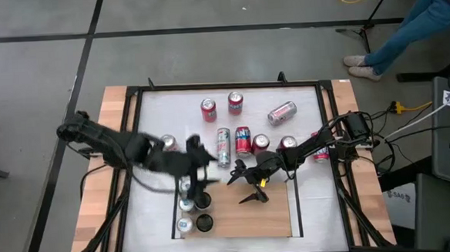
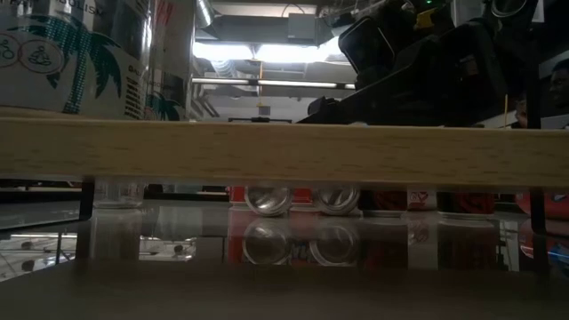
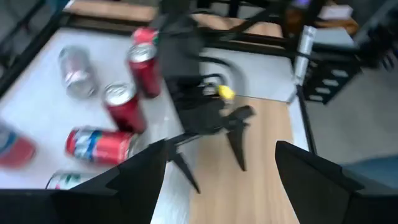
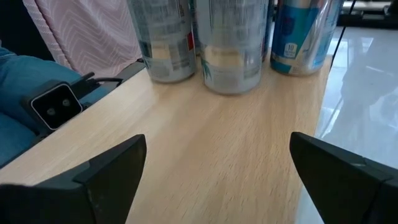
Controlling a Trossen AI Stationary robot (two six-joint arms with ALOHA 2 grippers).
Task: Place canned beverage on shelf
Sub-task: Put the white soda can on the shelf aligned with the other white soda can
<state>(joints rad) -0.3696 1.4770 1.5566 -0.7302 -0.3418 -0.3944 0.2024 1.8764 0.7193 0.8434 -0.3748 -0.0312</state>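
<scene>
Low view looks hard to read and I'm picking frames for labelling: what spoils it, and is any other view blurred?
Low view: the shelf edge fills the middle band, the arms are dark silhouettes against bright ceiling lights, and the glossy tabletop mirrors the cans. Left wrist view: motion-smeared, red cans soft. High view: left arm blurred. Right wrist view: sharp.

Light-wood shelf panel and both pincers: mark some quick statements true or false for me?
1. The right pincer is open over the light-wood shelf panel. True.
2. The right pincer holds a can. False: its fingers are empty.
3. Upright cans already stand on the shelf. True.
4. The shelf carries cans on its right end. False: they cluster at its left end.
5. The left pincer is open. True.
</scene>
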